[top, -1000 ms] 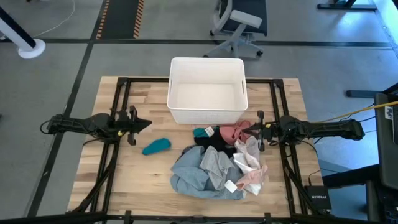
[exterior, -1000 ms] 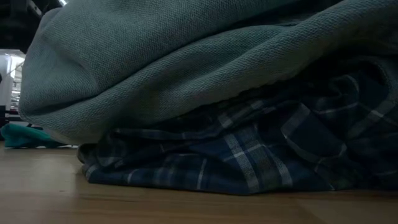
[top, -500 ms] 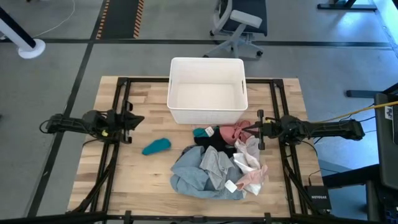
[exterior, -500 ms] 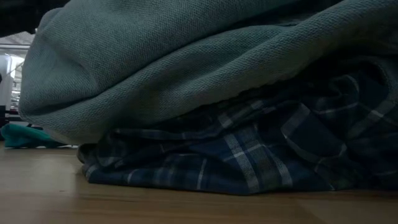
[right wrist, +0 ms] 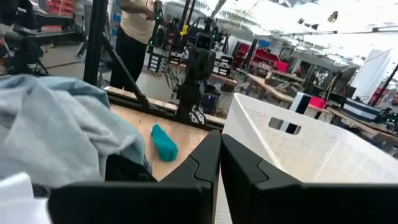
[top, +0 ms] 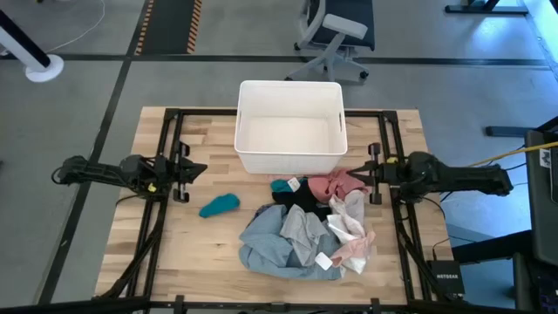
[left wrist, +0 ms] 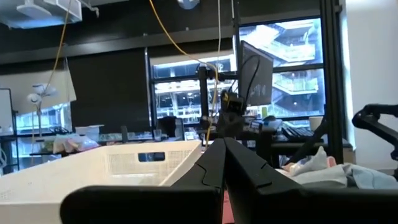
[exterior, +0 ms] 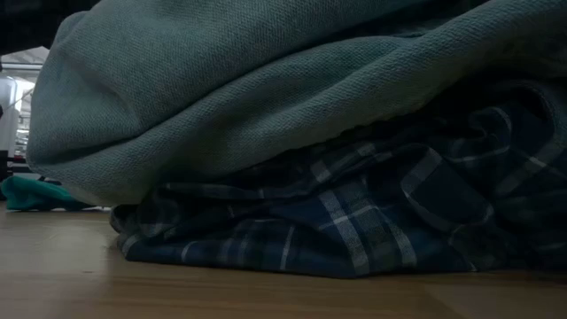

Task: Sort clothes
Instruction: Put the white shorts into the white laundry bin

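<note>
The clothes lie in a pile at the table's near middle. It holds a grey-blue shirt (top: 283, 240), black (top: 301, 199), pink (top: 336, 184) and white (top: 349, 218) pieces, and a small teal piece (top: 282, 185). A second teal piece (top: 218, 206) lies alone to the pile's left. The low view shows the grey-blue shirt (exterior: 266, 89) resting on a plaid shirt (exterior: 337, 221). My left gripper (top: 202, 170) is shut and empty, left of the bin. My right gripper (top: 361, 175) is shut and empty at the pink piece's right end; its wrist view shows its fingers (right wrist: 219, 155) closed on nothing.
A white plastic bin (top: 290, 87) stands at the table's far middle, between the two arms. Black frame rails (top: 166, 139) run along the table's left and right sides. A person stands in the room beyond the table (right wrist: 134, 31).
My left gripper has risen a little and turned. My right gripper has drawn back toward the table's right edge and slightly toward the far edge, away from the pink piece. Both stay shut. The clothes have kept still.
</note>
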